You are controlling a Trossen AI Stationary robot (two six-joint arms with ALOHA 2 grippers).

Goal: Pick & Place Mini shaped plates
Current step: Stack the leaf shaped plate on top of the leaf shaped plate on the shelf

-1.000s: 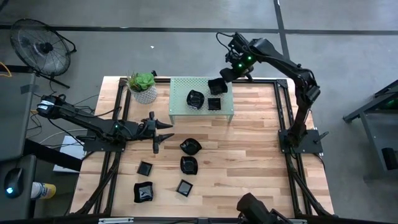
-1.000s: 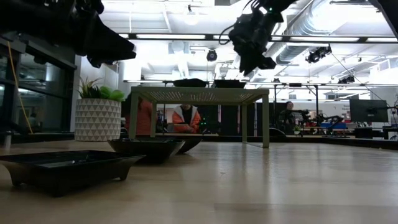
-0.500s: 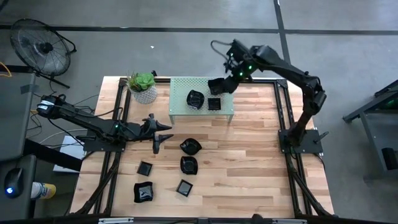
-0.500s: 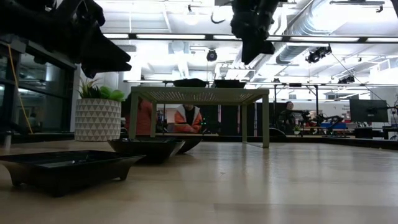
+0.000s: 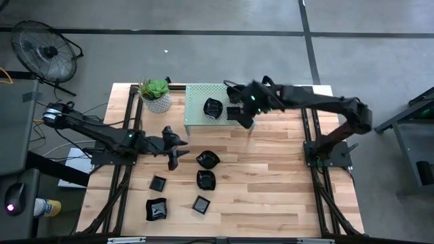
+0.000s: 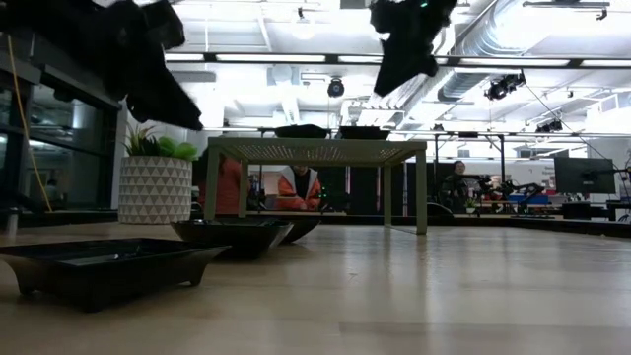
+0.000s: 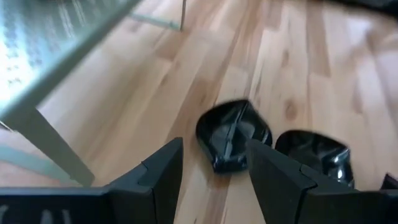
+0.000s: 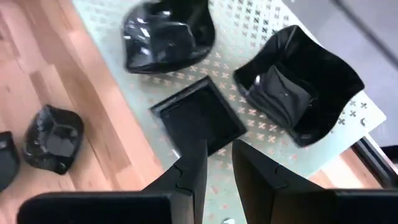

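right hand [image 8: 216, 163] part open & empty above perforated shelf [image 5: 196, 102], square plate [image 8: 198, 119] just ahead of its tips w/ two more plates beyond; left hand [image 7: 211, 168] open, empty, rounded plate [image 7: 233, 134] just ahead on worktop [image 5: 271, 176].

Light falls evenly from above on my table [image 5: 271, 169]; shadows there are soft and short. From table height the ceiling strips [image 6: 266, 57] blaze white, and my arms turn to black silhouettes against them. The nearest plate [image 6: 99, 266] sits in shade, slightly soft. My left wrist picture is smeared with motion blur: the plate [image 7: 233, 134] ahead and the shelf leg [image 7: 43, 140] have fuzzy edges. My right wrist picture is crisper, with white glints on the glossy plates [image 8: 168, 31] and my fingers [image 8: 189, 171] soft up close.
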